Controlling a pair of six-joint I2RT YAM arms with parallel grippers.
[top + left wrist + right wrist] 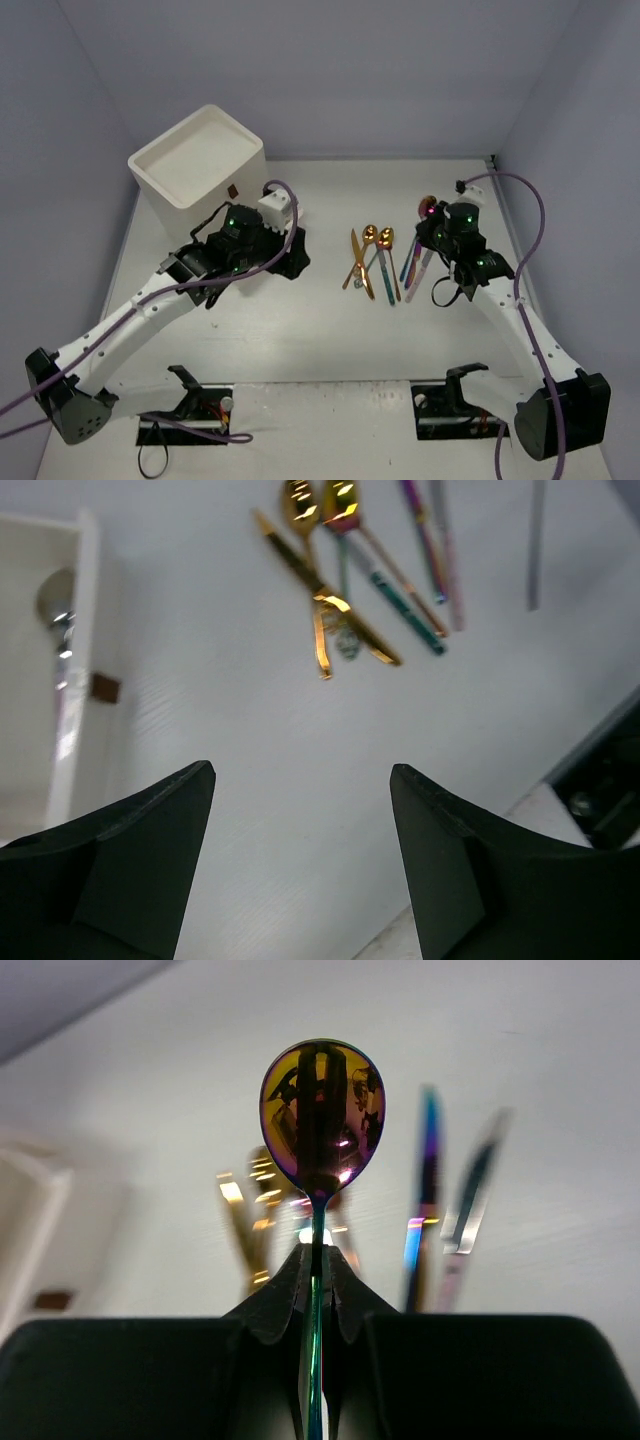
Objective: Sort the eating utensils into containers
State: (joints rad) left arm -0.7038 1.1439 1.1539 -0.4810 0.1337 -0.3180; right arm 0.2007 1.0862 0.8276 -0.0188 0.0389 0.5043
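Observation:
My right gripper point(317, 1260) is shut on the thin handle of a purple spoon point(320, 1110), whose bowl stands up in front of the camera; from above the same spoon point(428, 206) is at the right gripper point(432, 218). Gold, teal and purple eating utensils point(375, 262) lie in a loose cluster mid-table. The left gripper point(300, 780) hangs open over bare table, left of that cluster point(345, 590). The white cabinet of containers point(200, 160) stands at the back left. One drawer point(70, 720) shows a silver spoon point(60, 630) inside.
A small brown handle point(103, 688) sits on the drawer front. Blurred gold utensils point(255, 1210) and blue-purple ones point(425, 1190) lie behind the held spoon. Purple cables loop off both arms. Grey walls close in the table on three sides.

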